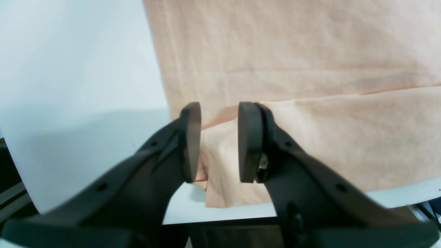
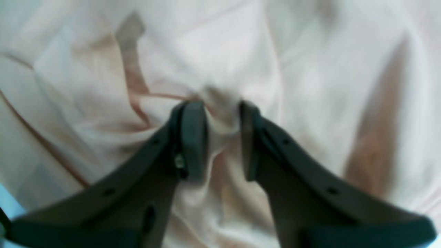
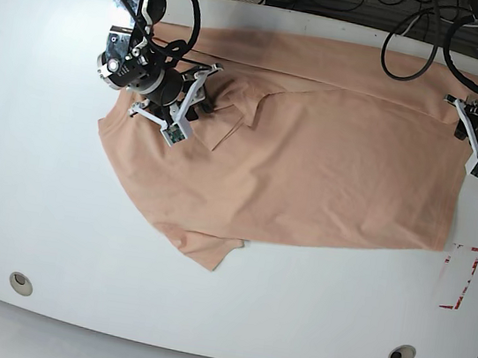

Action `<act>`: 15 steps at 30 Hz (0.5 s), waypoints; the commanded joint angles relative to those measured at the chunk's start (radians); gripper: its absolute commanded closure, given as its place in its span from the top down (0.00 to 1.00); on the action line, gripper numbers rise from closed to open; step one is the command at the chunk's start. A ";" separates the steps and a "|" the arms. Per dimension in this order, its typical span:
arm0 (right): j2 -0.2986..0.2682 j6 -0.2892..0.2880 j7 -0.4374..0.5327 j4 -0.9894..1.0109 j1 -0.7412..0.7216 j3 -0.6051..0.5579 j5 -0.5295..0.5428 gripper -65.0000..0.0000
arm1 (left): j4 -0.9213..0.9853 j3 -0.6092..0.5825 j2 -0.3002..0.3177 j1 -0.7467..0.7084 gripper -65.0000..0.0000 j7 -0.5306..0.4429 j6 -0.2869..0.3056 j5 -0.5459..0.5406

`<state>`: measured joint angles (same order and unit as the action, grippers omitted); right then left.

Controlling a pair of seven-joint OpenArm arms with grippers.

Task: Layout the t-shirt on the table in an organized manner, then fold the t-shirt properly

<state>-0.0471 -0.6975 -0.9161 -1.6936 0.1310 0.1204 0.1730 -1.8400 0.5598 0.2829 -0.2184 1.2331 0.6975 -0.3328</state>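
The peach t-shirt (image 3: 311, 171) lies spread across the white table (image 3: 57, 207), rumpled at its left end, with one sleeve pointing toward the front edge. No smiley print shows. My right gripper (image 3: 188, 108) is at the shirt's upper left. In the right wrist view it (image 2: 222, 137) is closing on a bunched ridge of the t-shirt (image 2: 310, 86). My left gripper (image 3: 475, 145) is at the shirt's right edge. In the left wrist view its jaws (image 1: 220, 137) stand apart over a folded corner of the t-shirt (image 1: 293, 69), next to bare table (image 1: 69, 69).
Two grey grommets (image 3: 20, 283) (image 3: 401, 354) sit near the front edge. A red tape outline (image 3: 459, 277) is at the right, just past the shirt's corner. Black cables (image 3: 409, 43) hang over the table's back edge. The table edge (image 1: 220, 217) lies close below the left gripper.
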 commanded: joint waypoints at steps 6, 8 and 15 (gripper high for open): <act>-0.003 -0.001 0.022 -0.027 -0.027 0.000 0.018 0.06 | -0.014 0.004 0.014 0.007 0.25 -0.014 0.001 -0.004; -0.003 -0.001 0.022 -0.027 -0.029 0.000 0.018 0.06 | -0.014 0.004 0.014 0.007 0.25 -0.014 0.001 -0.004; -0.003 -0.001 0.024 -0.038 -0.037 0.008 0.010 0.05 | -0.014 0.004 0.014 0.007 0.25 -0.014 0.001 -0.004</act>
<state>-0.0471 -0.6983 -0.9165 -1.7000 0.1120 0.1211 0.1799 -1.8400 0.5598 0.2829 -0.2184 1.2335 0.6975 -0.3328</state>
